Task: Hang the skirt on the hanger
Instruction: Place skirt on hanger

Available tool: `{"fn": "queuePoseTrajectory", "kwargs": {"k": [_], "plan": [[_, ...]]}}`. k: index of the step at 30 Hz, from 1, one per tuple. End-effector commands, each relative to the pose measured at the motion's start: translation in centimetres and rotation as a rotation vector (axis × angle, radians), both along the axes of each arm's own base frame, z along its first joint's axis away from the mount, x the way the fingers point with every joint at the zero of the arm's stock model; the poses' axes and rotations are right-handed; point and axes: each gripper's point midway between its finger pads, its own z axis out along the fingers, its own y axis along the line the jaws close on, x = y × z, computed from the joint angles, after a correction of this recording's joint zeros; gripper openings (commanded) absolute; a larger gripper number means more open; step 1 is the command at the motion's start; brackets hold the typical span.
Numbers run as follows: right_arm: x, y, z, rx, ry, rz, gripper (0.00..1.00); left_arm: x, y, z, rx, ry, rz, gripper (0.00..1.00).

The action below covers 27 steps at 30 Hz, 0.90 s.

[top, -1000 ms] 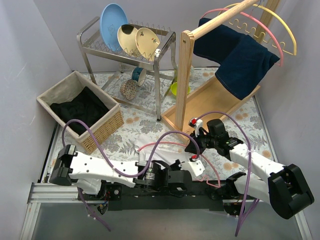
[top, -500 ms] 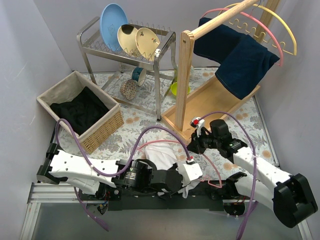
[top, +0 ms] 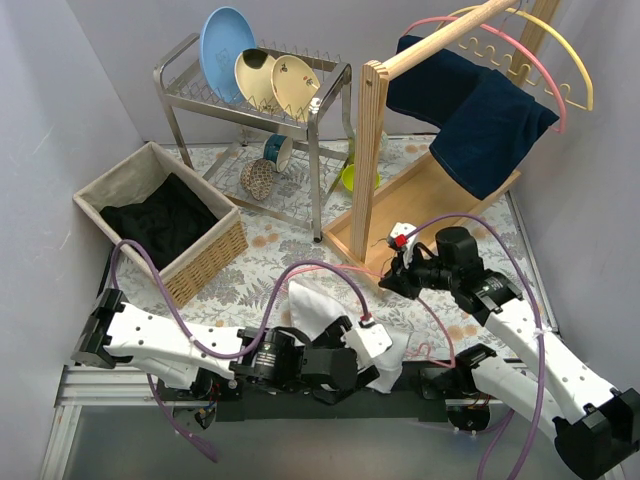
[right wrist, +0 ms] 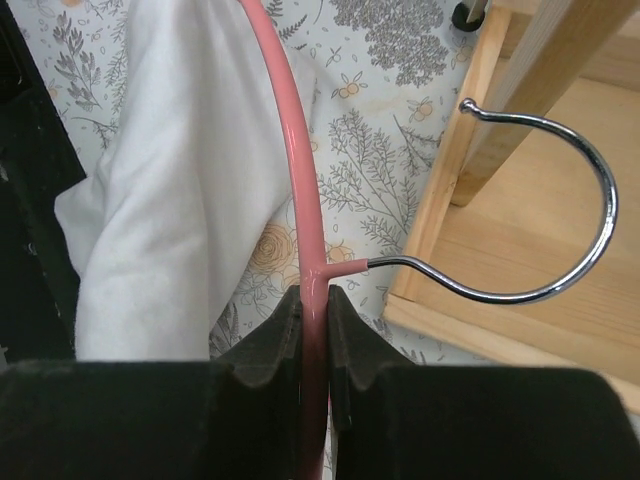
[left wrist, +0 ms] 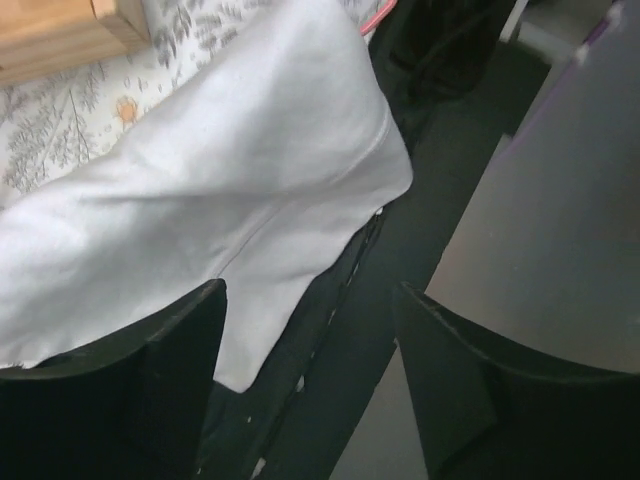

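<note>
The white skirt [top: 315, 305] lies crumpled on the floral mat at the near edge, and its cloth [left wrist: 230, 170] covers the upper left of the left wrist view. My left gripper [top: 374, 345] hovers over its right end, jaws open [left wrist: 310, 385] with nothing between them; a skirt corner sits just beyond the left finger [left wrist: 150, 400]. My right gripper [top: 393, 276] is shut [right wrist: 315, 310] on the pink hanger [right wrist: 298, 170], right beside the junction with its metal hook [right wrist: 560, 285]. The skirt [right wrist: 170, 230] lies left of and under the hanger's far bar.
A wicker basket [top: 205, 262] holding black cloth stands at the left. A dish rack [top: 255, 95] with plates is behind. A wooden rack [top: 375, 150] with a tray base [top: 420, 200] carries a navy cloth [top: 480, 110] and spare hangers [top: 545, 70].
My left gripper has opened and let go of the skirt, which now drapes loose. The right arm with the hanger has risen.
</note>
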Motion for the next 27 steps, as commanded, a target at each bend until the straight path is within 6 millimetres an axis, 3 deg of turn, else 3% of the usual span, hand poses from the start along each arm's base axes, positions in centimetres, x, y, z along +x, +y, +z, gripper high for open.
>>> {"fn": "queuePoseTrajectory", "kwargs": {"k": [1, 4, 6, 7, 11, 15, 20, 21, 23, 25, 27], "plan": [[0.0, -0.1, 4.2, -0.005, -0.106, 0.058, 0.01, 1.2, -1.9, 6.4, -0.350, 0.019, 0.099, 0.68], [0.4, 0.1, 4.6, 0.008, -0.098, 0.038, 0.01, 0.6, -4.3, 9.2, -0.512, 0.069, 0.105, 0.66], [0.5, 0.2, 4.6, 0.018, -0.073, 0.025, 0.01, 1.1, -5.4, 9.4, -0.523, 0.062, 0.162, 0.62], [0.7, 0.4, 4.6, 0.018, -0.061, 0.021, 0.01, 1.2, -6.9, 8.5, -0.502, 0.055, 0.187, 0.61], [1.2, 0.5, 5.0, 0.020, -0.038, -0.014, 0.01, 2.4, -9.6, 5.9, -0.451, 0.018, 0.331, 0.60], [1.4, 0.3, 6.1, 0.014, -0.047, -0.028, 0.01, 3.2, -9.9, 3.2, -0.390, 0.004, 0.461, 0.60], [1.3, 0.3, 6.3, 0.024, -0.042, -0.030, 0.01, 3.6, -10.3, 0.2, -0.336, -0.015, 0.551, 0.47], [1.3, 0.4, 6.1, 0.025, -0.035, -0.028, 0.01, 3.8, -10.7, 0.9, -0.356, -0.008, 0.585, 0.47], [1.1, 0.5, 6.0, 0.030, -0.025, -0.024, 0.01, 4.7, -9.8, -0.3, -0.289, -0.089, 0.640, 0.45], [1.0, 0.5, 6.0, 0.031, -0.023, -0.022, 0.01, 5.0, -9.6, 0.0, -0.270, -0.111, 0.681, 0.44], [1.0, 0.6, 6.1, 0.036, -0.022, -0.019, 0.01, 5.4, -9.7, 0.0, -0.255, -0.153, 0.700, 0.36]]}}
